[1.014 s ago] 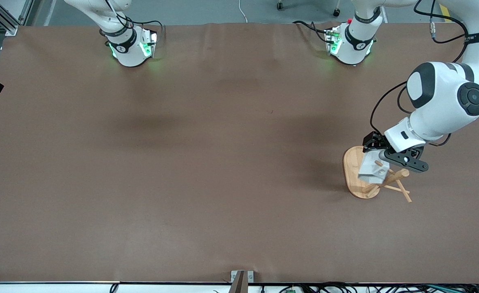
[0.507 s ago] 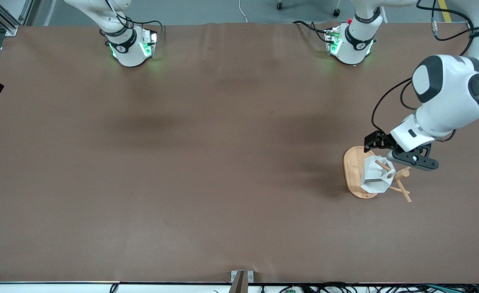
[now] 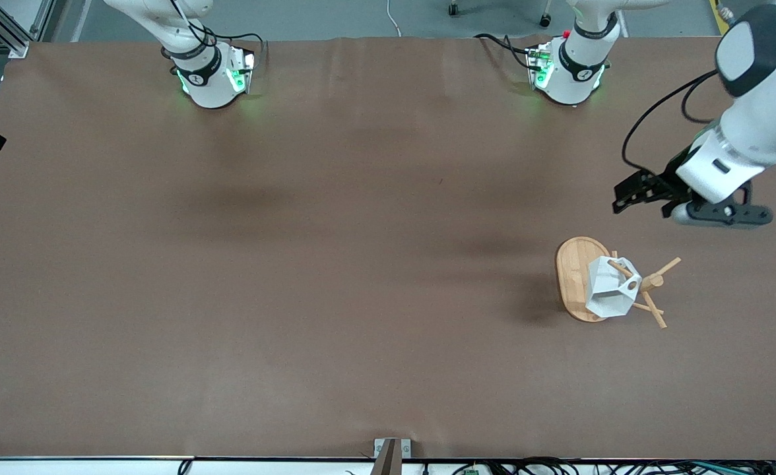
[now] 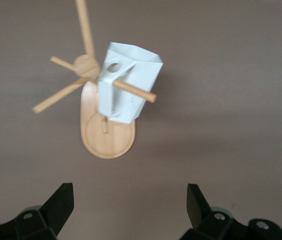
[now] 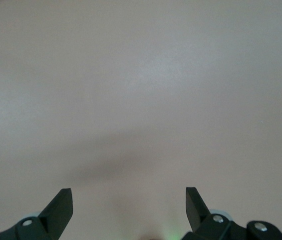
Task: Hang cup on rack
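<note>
bamboo is carrying the load in the front view: the rack (image 3: 586, 280) is standing toward the left arm's end of the table, with the cup (image 3: 609, 289) hanging on one of its pegs by the handle hole, over the oval base. the left gripper (image 3: 652, 191) is hovering over bare table (image 3: 335, 277) near the rack, empty, fingers apart.

in the left wrist view, the peg is passing right through the cup (image 4: 126, 85) handle, and the cup is tilting against the post of the rack (image 4: 106, 132); the left gripper (image 4: 130, 206) is showing its fingers (image 4: 61, 202) spread wide. the cup is looking loosely seated, so any knock from that arm could be sliding it off.

in the right wrist view, the right gripper (image 5: 129, 207) is waiting over bare table, fingers parted.
</note>
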Robot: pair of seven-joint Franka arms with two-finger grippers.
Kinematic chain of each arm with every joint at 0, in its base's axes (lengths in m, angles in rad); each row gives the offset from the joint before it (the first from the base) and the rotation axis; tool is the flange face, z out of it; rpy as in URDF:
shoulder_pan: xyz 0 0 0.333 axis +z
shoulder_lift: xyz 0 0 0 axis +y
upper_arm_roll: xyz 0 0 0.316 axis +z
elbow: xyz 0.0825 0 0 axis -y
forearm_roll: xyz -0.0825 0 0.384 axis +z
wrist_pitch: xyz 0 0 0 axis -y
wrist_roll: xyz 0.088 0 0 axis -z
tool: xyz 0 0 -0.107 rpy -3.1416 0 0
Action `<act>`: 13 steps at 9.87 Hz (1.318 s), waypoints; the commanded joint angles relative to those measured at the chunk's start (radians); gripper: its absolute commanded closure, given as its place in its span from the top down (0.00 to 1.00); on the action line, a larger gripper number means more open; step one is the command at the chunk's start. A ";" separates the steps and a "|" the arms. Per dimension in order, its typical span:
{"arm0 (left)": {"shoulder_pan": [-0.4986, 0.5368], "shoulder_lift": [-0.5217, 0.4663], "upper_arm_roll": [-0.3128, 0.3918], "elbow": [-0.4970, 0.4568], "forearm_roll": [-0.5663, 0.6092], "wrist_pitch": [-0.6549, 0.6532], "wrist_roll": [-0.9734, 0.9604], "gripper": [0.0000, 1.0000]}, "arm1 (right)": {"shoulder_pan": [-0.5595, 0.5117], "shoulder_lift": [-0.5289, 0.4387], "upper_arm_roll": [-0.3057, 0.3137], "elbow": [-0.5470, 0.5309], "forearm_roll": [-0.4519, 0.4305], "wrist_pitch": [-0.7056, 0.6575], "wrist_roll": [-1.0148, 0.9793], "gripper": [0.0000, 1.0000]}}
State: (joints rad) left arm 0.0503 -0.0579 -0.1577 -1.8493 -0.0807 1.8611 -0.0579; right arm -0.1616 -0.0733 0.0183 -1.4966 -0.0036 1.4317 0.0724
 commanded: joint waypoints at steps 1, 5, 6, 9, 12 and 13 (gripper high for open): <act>0.039 -0.042 -0.049 0.022 0.117 -0.054 0.013 1.00 | -0.006 -0.002 0.003 0.004 -0.009 -0.008 -0.010 1.00; 0.034 -0.034 -0.016 0.171 0.113 -0.264 0.084 1.00 | -0.006 -0.002 0.003 0.003 -0.007 0.001 -0.008 1.00; 0.031 -0.036 -0.016 0.179 0.108 -0.296 0.064 1.00 | -0.006 -0.002 0.003 0.003 -0.007 0.000 -0.008 1.00; 0.002 -0.051 -0.016 0.186 0.107 -0.332 0.001 1.00 | -0.007 -0.002 0.003 0.003 -0.007 0.001 -0.008 1.00; -0.003 -0.046 -0.007 0.220 0.063 -0.358 0.013 1.00 | -0.007 -0.002 0.003 0.003 -0.007 0.001 -0.008 1.00; -0.003 -0.046 -0.003 0.220 0.056 -0.358 0.013 1.00 | -0.007 -0.002 0.003 0.003 -0.007 0.000 -0.008 1.00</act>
